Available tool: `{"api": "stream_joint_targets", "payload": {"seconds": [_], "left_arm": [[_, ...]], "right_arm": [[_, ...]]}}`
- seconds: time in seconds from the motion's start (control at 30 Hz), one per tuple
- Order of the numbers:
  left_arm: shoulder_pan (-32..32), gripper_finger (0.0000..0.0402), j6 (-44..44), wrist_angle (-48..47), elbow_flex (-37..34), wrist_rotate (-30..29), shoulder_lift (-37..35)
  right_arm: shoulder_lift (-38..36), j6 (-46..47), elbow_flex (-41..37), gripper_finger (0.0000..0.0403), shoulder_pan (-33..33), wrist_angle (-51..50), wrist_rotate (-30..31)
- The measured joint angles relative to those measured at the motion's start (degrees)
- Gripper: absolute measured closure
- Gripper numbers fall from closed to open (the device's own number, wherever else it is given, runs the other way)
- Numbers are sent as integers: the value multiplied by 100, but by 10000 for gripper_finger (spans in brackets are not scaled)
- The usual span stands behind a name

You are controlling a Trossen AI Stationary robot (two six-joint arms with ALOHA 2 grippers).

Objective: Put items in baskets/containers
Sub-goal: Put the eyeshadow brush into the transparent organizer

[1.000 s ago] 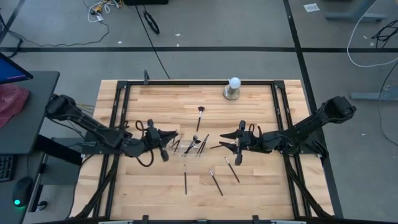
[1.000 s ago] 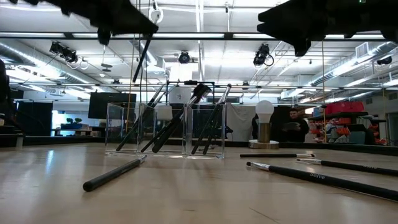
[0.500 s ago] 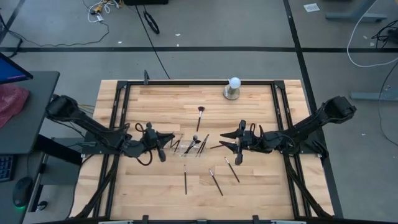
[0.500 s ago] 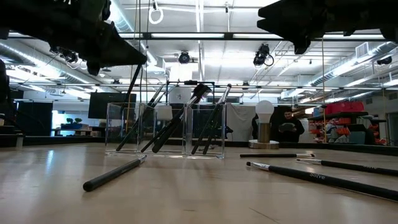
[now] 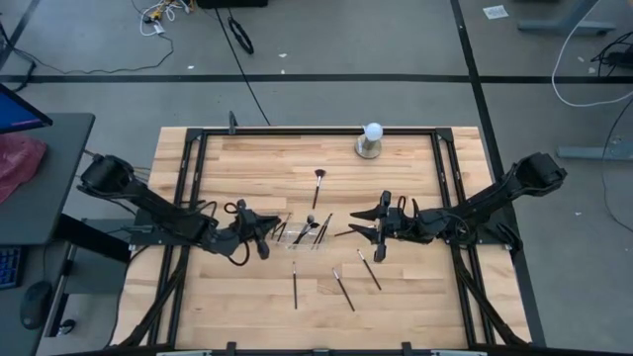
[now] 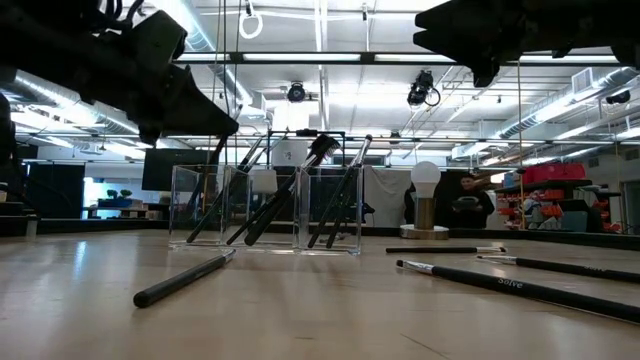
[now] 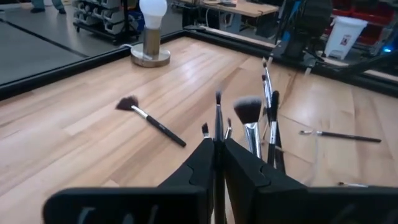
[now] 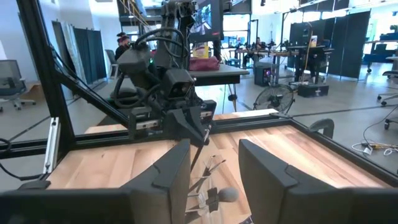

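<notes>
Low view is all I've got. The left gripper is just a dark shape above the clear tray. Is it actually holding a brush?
Observer: Yes. In the left wrist view the left gripper pinches one thin brush upright between its fingers, over the standing brushes in the clear tray.
Operator: And the right gripper?
Observer: Open, with nothing between its fingers. From above, it waits just right of the tray.
Operator: Anything behind the tray?
Observer: A fan brush lies flat beyond it, toward the white bulb.
</notes>
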Motion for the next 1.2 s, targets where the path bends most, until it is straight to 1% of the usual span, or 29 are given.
{"api": "stream_joint_targets", "payload": {"seconds": [0.07, 0.2, 0.3, 0.47, 0.6, 0.77, 0.93, 1.03, 1.2], "left_arm": [[0, 365, -21, -1, 0, 38, 66], [105, 364, -142, 6, 2, 472, 165], [211, 356, -271, 0, 2, 615, 185], [365, 326, -248, -21, 2, 835, 185], [413, 296, -209, -23, 2, 883, 185], [409, 274, 252, -14, 107, 884, 93], [381, 271, 878, -29, 373, 907, -40], [303, 271, 1397, -29, 593, 901, -107], [91, 271, 2137, -203, 969, 901, -107]], "right_arm": [[0, 0, 0, 266, 0, 0, 0], [1, -1, 0, 266, 0, -1, 0], [2, -9, 0, 266, 0, -2, -1], [2, -15, 0, 266, 0, -13, 0], [2, -15, 2, 266, 0, -34, -1], [2, -14, 2, 266, 0, -178, -2], [3, -12, 2, 266, -1, -470, -4], [4, 13, 2, 266, -5, -741, -9], [9, 1088, 7, 266, -7, -1539, -7]]}}
